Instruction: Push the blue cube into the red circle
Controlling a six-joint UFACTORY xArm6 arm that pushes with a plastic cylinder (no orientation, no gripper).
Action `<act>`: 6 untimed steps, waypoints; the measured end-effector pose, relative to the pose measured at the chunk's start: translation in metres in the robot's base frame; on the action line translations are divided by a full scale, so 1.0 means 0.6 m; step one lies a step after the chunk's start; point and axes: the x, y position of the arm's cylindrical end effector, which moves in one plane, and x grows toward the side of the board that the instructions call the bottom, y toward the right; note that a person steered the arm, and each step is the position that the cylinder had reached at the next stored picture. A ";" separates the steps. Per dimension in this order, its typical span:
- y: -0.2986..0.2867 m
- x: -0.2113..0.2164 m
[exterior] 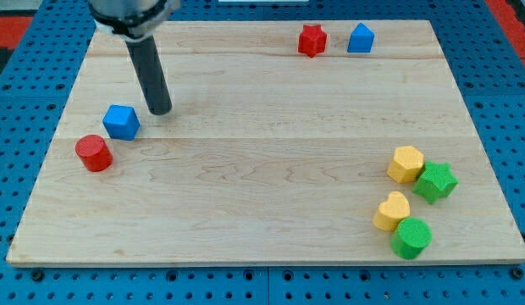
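Observation:
The blue cube (pixel 121 121) sits on the wooden board at the view's left. The red circle block (pixel 93 152) lies just below and left of it, a small gap between them. My tip (pixel 161 110) rests on the board just right of and slightly above the blue cube, close to it but apart. The dark rod rises from the tip toward the view's top left.
A red star (pixel 312 40) and a blue triangle block (pixel 360 38) sit at the top. At the lower right are a yellow hexagon (pixel 406 163), a green star (pixel 436 181), a yellow heart (pixel 392 211) and a green circle (pixel 411 237). The board's left edge (pixel 44 161) is near the red circle.

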 end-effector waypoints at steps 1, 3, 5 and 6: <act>-0.089 0.042; -0.002 0.098; 0.413 0.061; 0.592 0.056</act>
